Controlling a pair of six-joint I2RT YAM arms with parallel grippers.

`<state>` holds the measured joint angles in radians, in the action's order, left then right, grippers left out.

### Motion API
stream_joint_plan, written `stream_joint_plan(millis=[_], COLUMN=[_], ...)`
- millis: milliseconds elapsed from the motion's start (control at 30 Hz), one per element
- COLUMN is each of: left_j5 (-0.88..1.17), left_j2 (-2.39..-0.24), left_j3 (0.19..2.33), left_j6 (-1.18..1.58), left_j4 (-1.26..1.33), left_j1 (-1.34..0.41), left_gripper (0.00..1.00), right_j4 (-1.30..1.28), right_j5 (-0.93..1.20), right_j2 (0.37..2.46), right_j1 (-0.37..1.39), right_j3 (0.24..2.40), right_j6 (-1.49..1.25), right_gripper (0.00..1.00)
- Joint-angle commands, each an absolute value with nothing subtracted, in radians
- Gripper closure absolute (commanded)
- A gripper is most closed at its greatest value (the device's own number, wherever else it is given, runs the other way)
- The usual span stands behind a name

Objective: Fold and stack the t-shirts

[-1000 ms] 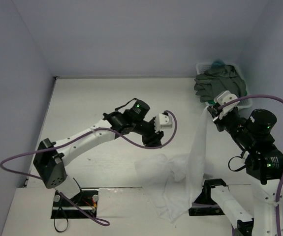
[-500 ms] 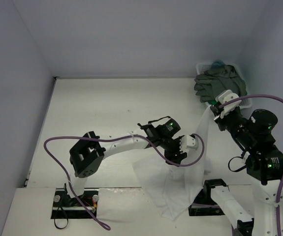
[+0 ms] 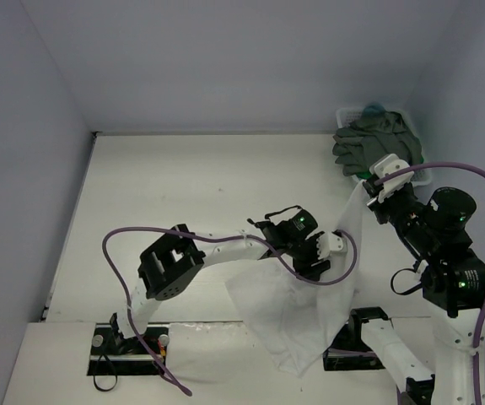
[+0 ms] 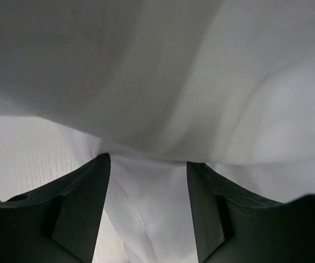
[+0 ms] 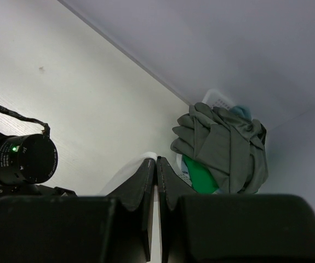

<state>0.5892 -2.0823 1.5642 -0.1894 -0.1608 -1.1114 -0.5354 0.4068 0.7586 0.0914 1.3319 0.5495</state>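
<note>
A white t-shirt [image 3: 288, 308] hangs from my right gripper [image 3: 365, 190] and spreads crumpled over the table's near edge. In the right wrist view that gripper [image 5: 156, 160] is shut on a pinch of its white hem. My left gripper [image 3: 333, 246] is pushed up against the hanging cloth, partway down the drape. In the left wrist view it [image 4: 146, 164] stands open, with white fabric [image 4: 162, 82] filling the view and lying between the two dark fingers [image 4: 86, 197]. The dark grey t-shirt [image 3: 377, 139] lies heaped on the basket, a green one [image 5: 201, 175] under it, and a teal one [image 5: 244, 111] behind.
The white lattice basket [image 3: 417, 175] sits in the far right corner against the walls. The left arm's purple cable [image 3: 115, 253] loops over the table's left half. Walls close the table at left, back and right.
My left arm has swung right across the table to the hanging white shirt, and its jaws have opened wider. The right gripper has held its place, lifting the shirt.
</note>
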Motion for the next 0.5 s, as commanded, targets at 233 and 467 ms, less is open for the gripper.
stream_joint_plan(millis=[233, 467], left_j5=[0.546, 0.512], left_j2=[-2.117, -2.092], left_j3=[1.677, 1.672], left_j6=[-0.167, -0.213], left_j4=[-0.055, -0.103], left_j1=[-1.109, -1.111], left_gripper=[0.50, 0.83], right_j4=[-0.456, -0.456], right_j5=[0.397, 0.397], right_j2=[0.770, 0.756], right_j1=[0.086, 0.089], right_j3=[1.348, 1.324], right_j6=[0.552, 0.558], right_gripper=[1.00, 1.00])
